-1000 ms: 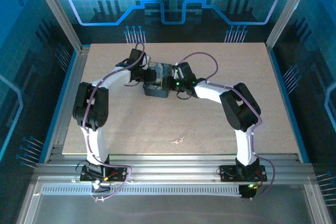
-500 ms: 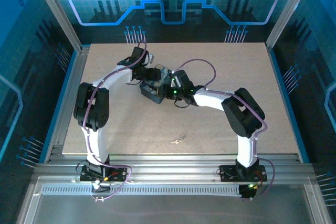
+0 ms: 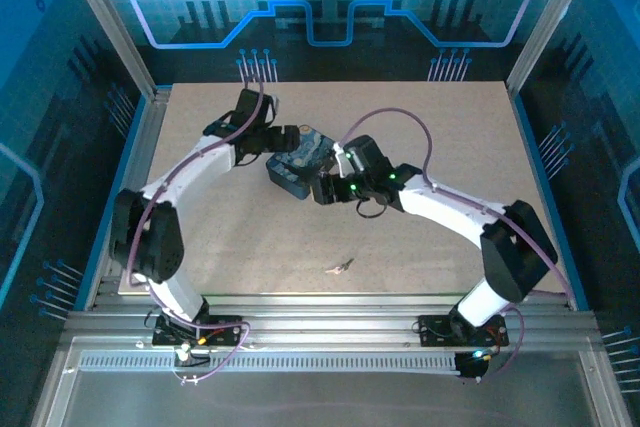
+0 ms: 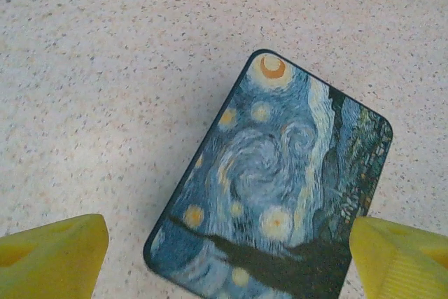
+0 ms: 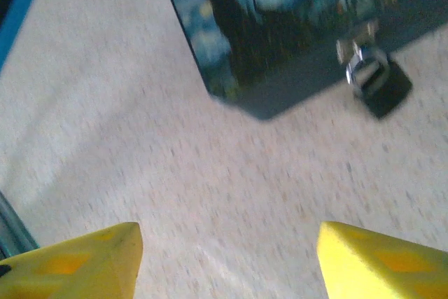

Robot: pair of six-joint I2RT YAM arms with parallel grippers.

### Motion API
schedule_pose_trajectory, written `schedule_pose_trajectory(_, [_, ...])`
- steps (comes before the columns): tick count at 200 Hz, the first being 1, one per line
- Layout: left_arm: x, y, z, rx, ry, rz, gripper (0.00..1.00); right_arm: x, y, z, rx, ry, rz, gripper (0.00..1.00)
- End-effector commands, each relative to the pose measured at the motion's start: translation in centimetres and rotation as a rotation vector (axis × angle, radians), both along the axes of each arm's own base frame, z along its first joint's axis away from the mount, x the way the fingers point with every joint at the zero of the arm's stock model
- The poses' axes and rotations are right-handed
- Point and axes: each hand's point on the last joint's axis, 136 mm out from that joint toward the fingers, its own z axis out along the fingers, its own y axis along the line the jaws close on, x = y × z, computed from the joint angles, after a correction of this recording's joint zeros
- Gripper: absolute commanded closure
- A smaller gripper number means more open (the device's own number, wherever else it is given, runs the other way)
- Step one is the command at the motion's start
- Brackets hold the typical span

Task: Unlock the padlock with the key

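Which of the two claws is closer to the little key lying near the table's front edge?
Right. The right gripper hovers on the near side of the blue tin, toward the key. The left gripper is at the tin's far side, farther away.

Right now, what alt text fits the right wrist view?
A small black padlock with a silvery shackle sits at the side of a dark blue swirl-painted rectangular tin on a speckled beige table. The yellow fingertips of the right gripper stand wide apart, holding nothing.
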Motion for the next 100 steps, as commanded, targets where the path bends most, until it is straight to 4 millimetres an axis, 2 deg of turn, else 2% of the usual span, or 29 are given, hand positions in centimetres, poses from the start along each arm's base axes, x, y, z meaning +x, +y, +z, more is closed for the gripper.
schedule_pose_trajectory(1, [-3.2, 0.9, -1.9, -0.017, 0.083, 0.056, 0.1, -5.4, -2.2, -3.0, -0.103, 0.115, 0.096, 0.35])
schedule_pose_trajectory(26, [-6.4, 0.8, -3.4, -0.062, 0.136, 0.056, 0.1, -8.9, -2.8, -4.3, -0.118, 0.173, 0.117, 0.36])
schedule_pose_trajectory(30, [-6.9, 0.7, -3.7, -0.066, 0.144, 0.055, 0.1, -9.9, -3.5, -5.4, -0.138, 0.201, 0.115, 0.36])
schedule_pose_trajectory(56, [-10.1, 0.2, -4.9, -0.071, 0.178, 0.038, 0.1, -12.9, -4.6, -7.2, -0.186, 0.244, 0.079, 0.36])
schedule_pose_trajectory(76, [-11.8, 0.4, -5.3, -0.065, 0.19, 0.038, 0.1, -14.3, -5.3, -8.2, -0.215, 0.27, 0.019, 0.4])
schedule_pose_trajectory(100, [-12.5, 0.7, -5.3, -0.065, 0.187, 0.042, 0.1, -15.2, -4.9, -8.8, -0.214, 0.273, -0.052, 0.44])
